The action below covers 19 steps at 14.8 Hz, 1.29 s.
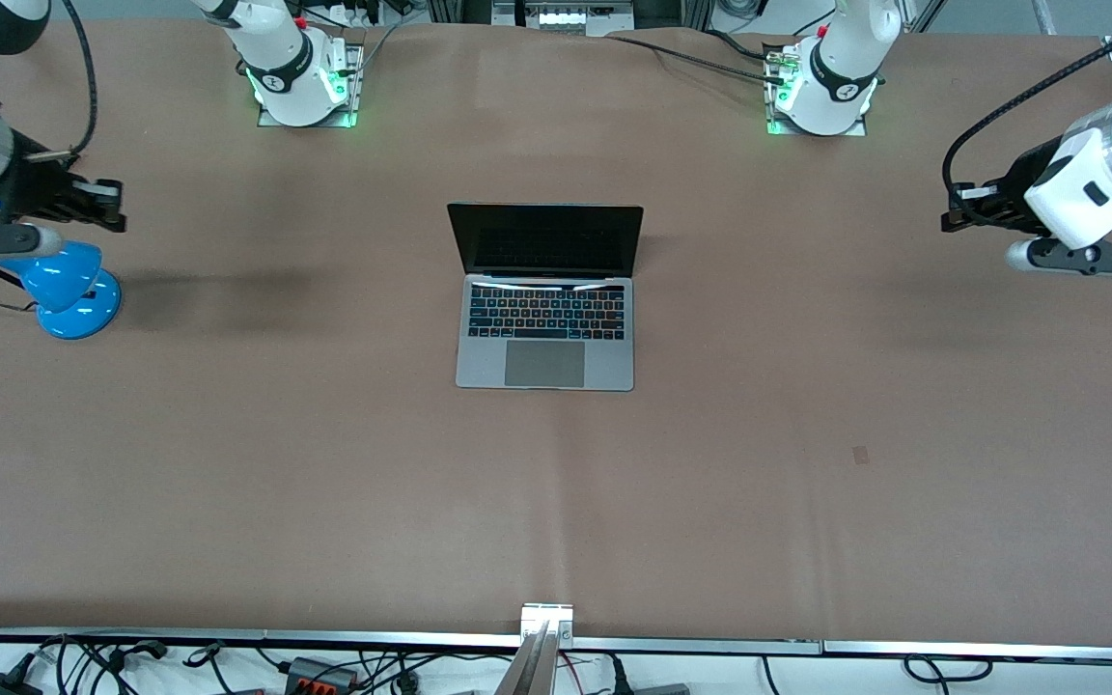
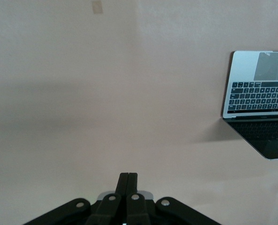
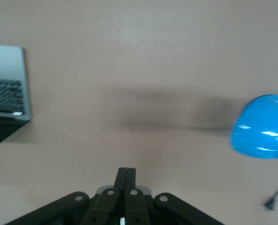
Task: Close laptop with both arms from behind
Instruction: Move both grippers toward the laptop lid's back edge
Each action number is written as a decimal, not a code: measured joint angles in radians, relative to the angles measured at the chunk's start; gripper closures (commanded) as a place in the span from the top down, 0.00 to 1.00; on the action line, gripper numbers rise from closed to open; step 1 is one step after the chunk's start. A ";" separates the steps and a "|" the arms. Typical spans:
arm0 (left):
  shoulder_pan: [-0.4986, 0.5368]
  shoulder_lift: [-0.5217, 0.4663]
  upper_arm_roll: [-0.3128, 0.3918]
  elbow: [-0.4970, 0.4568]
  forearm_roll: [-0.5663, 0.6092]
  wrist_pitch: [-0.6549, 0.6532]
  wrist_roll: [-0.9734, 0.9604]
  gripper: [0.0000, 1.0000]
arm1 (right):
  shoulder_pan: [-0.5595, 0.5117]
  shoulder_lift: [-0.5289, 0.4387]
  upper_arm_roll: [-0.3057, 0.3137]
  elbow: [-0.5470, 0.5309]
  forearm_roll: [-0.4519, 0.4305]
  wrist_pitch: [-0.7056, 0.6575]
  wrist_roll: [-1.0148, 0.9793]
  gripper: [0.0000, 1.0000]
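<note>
Laptop point(image 1: 545, 296) mid-table; lamp point(image 1: 69, 288) twd right arm's end.

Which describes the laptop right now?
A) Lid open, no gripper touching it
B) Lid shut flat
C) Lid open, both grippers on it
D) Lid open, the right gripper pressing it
A: the laptop stands open mid-table, while the left gripper and right gripper hang shut at the table's ends.

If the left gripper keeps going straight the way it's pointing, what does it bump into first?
Probably just the bare table. The left gripper, fingers shut, points at empty brown tabletop; the open laptop sits off to the side of its line, so it would likely miss that. Depth is hard to judge.
</note>
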<state>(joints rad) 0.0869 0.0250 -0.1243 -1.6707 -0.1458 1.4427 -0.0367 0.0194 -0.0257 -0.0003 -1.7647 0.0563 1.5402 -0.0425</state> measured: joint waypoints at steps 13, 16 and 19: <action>-0.030 -0.140 -0.426 -0.593 -0.325 0.531 -0.077 0.00 | 0.296 0.106 0.009 -0.242 0.309 0.119 0.009 0.00; -0.030 -0.135 -0.578 -0.624 -0.330 0.639 -0.242 0.00 | 0.348 0.110 0.008 -0.294 0.341 0.177 0.052 0.00; -0.032 -0.122 -0.649 -0.648 -0.331 0.689 -0.310 0.00 | 0.438 0.110 0.009 -0.302 0.346 0.215 0.166 0.00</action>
<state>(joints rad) 0.0546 -0.0973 -0.7738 -2.3184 -0.4765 2.1312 -0.3468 0.4576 0.0840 0.0087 -2.0667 0.4025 1.7553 0.1233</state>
